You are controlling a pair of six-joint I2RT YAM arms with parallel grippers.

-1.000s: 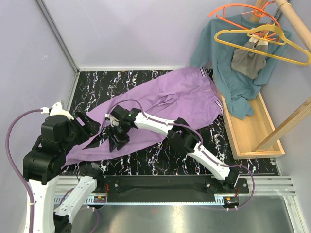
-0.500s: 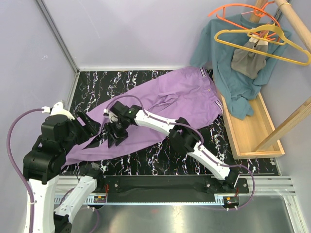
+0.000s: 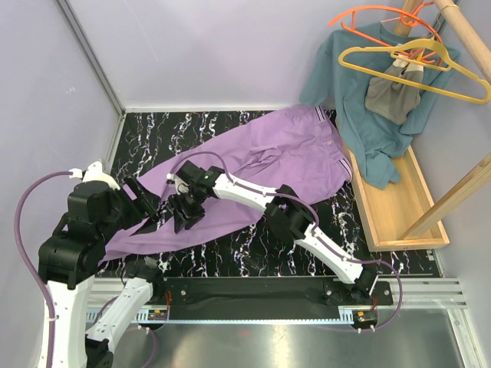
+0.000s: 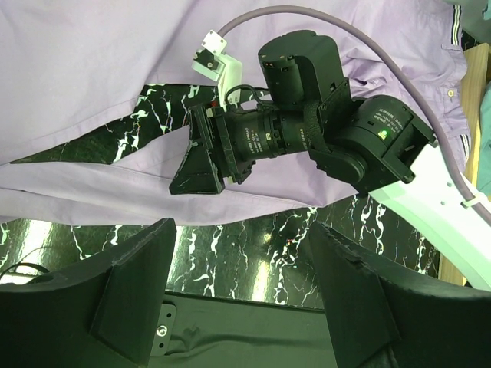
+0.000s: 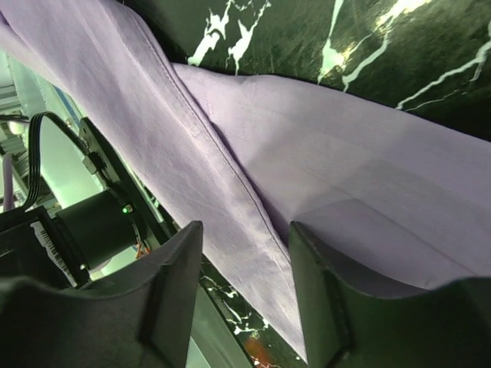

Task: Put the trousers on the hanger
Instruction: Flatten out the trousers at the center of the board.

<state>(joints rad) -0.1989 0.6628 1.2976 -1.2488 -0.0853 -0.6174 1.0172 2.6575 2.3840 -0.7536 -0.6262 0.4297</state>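
The lilac trousers lie flat and slantwise on the black marble table. Their striped waistband is at the far right and their legs run toward the near left. My right gripper is down on a leg. In the right wrist view it is open, and its fingers straddle a seam of the trousers. My left gripper hovers just left of it. In the left wrist view it is open and empty, facing the right gripper. The yellow hanger hangs on the wooden rack at the far right.
An orange hanger, a teal shirt and a small grey garment hang on the same rack. The rack's wooden base tray lies along the table's right side. Lilac walls close in the back and left.
My right gripper has shifted slightly toward the back and its jaws have narrowed a little. The left gripper has barely moved.
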